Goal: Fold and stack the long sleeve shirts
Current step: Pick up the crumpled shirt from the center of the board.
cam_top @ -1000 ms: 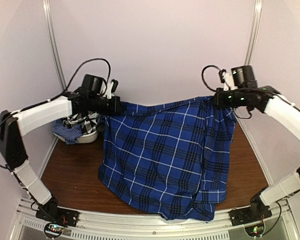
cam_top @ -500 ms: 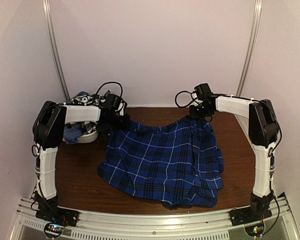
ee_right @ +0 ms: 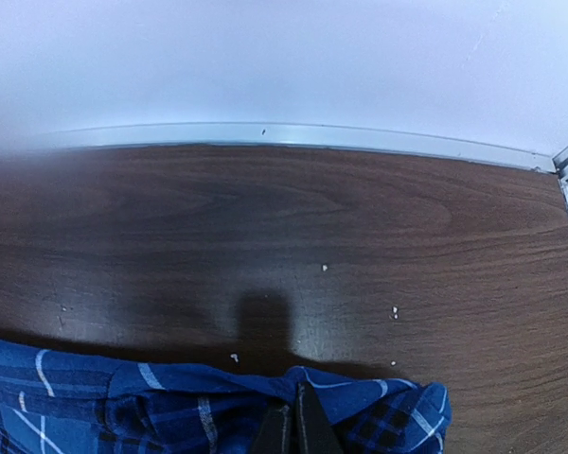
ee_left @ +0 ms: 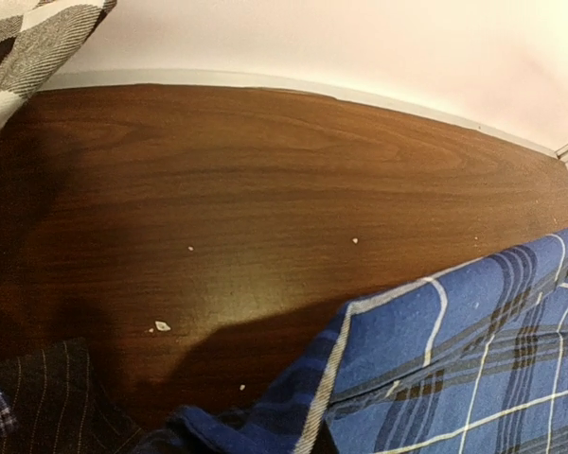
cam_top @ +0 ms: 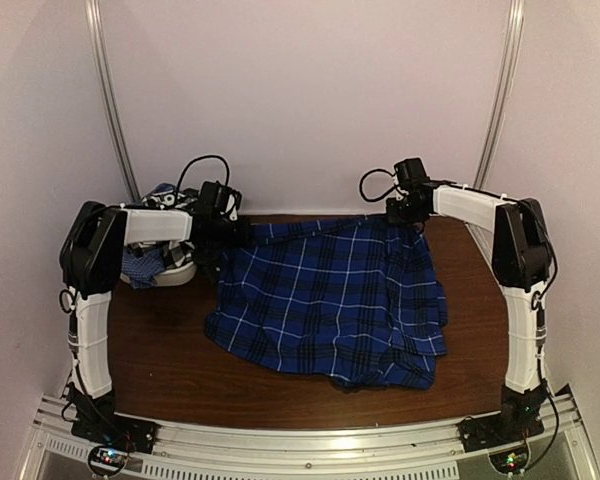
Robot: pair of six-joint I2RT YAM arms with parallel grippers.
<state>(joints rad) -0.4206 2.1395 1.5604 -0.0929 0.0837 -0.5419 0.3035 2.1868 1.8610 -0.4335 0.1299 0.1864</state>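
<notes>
royal-blue plaid, the shirt point(cam_top: 330, 300) is pinched at one far corner between the closed fingers of the right gripper point(ee_right: 296, 407), just above the brown wooden table point(cam_top: 160, 330). the left gripper point(cam_top: 224, 228) sits at the shirt's other far corner. the cloth runs right up to it, but its fingers are hidden, so i cannot tell whether it grips. the shirt's far edge stretches between the two grippers, and the rest lies spread and rumpled over the middle of the table. at the far left corner, other shirts point(cam_top: 150, 262) are heaped.
</notes>
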